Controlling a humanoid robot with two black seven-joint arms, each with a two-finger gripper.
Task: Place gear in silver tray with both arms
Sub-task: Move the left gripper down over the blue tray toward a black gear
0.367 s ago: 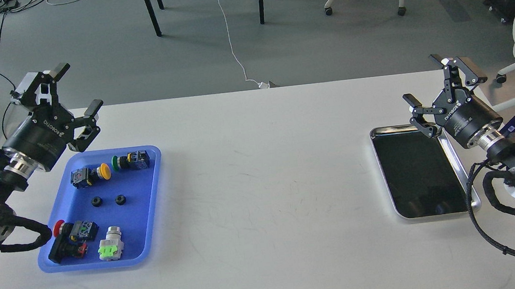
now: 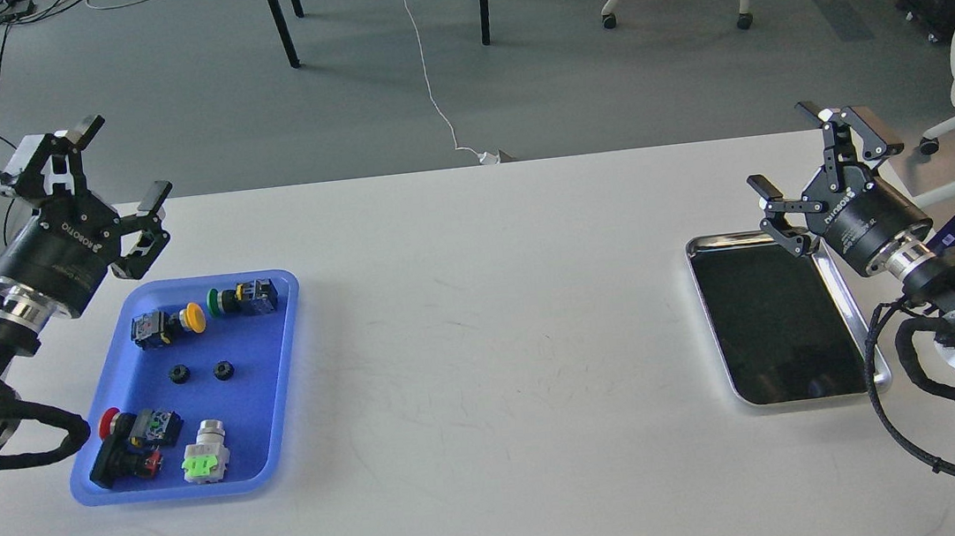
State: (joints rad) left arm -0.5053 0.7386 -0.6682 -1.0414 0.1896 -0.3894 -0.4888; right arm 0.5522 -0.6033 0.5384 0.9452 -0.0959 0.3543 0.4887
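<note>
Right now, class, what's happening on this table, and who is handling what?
Nothing is being held yet. The left gripper hovers open above the far left corner of the blue tray, which holds two small black gears among several push-button switches. The right gripper hovers open over the far right corner of the silver tray, whose floor has nothing on it. No gear has been picked up.
</note>
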